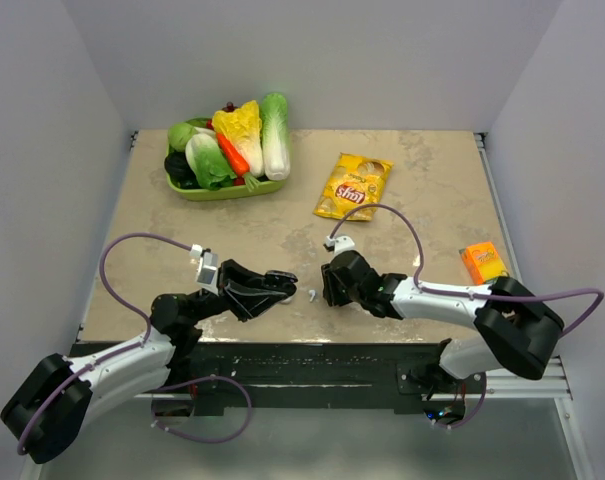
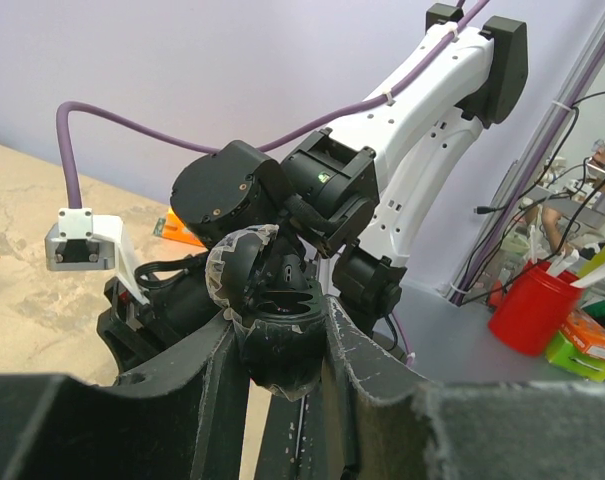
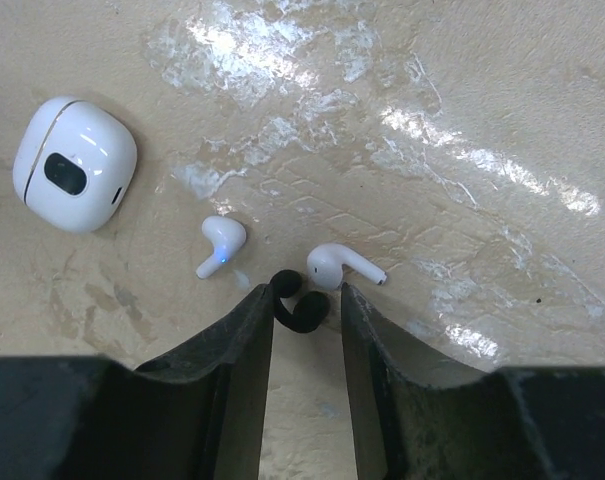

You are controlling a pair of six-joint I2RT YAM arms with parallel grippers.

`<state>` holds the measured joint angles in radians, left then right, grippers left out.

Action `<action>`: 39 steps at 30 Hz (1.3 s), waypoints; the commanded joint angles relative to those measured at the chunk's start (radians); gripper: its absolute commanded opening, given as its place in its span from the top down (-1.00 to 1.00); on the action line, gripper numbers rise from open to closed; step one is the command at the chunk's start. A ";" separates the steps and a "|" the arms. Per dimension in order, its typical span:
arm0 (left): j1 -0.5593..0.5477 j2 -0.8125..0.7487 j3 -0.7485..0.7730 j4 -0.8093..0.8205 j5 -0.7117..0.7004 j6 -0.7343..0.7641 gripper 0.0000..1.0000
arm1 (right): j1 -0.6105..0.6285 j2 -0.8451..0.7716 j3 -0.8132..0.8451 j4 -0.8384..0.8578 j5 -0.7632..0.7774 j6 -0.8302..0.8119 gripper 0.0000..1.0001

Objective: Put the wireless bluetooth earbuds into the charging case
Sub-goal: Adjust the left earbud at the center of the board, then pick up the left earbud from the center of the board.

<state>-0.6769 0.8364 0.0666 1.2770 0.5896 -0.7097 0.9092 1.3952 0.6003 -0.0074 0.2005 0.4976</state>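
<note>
Your dark earbud (image 3: 302,312) lies on the table (image 3: 482,100) right between the fingertips of the right gripper (image 3: 304,295). It is a small glossy black bean with a rounded nub. In the right wrist view its long axis runs on a slant, with the nub up and to the left and the fatter body down and to the right.

Just beyond it are two white earbuds, apart from each other. The left white earbud (image 3: 220,245) points its short stem down and to the left, and a blue light shows at the stem's end. The right white earbud (image 3: 342,265) lies almost level, with its head beside the dark one and its stem pointing right. A closed white charging case (image 3: 74,163) sits well off to the left, a dark oval on its face.

Your right fingers (image 3: 232,360) stand partly spread. The dark earbud touches the left-hand finger in that view, and a sliver of table shows before the other finger, so it is not pinched.

Your left gripper (image 2: 282,325) is pressed onto the black charging case (image 2: 282,365) and holds its lower body between both fingers, off the table. The case is open, with its rounded lid (image 2: 237,270) tipped back up and to the left and its dark hollow facing up. From above, the two grippers face each other near the table's front edge, with one white earbud (image 1: 312,294) between them.
</note>
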 commanded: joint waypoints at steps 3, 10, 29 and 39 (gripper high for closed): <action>-0.009 -0.011 -0.013 0.216 -0.022 0.039 1.00 | -0.001 -0.062 0.019 -0.006 0.037 0.004 0.19; -0.010 -0.008 -0.013 0.217 -0.024 0.039 1.00 | 0.005 -0.120 0.007 0.003 -0.051 -0.051 0.08; -0.016 0.015 -0.014 0.237 -0.025 0.033 1.00 | 0.049 0.008 0.041 -0.009 -0.165 -0.114 0.06; -0.018 0.013 -0.017 0.239 -0.025 0.033 1.00 | 0.049 0.065 0.059 -0.009 -0.136 -0.107 0.06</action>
<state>-0.6899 0.8524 0.0521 1.2770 0.5785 -0.7101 0.9573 1.4292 0.6289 -0.0132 0.0380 0.3992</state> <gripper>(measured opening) 0.346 0.470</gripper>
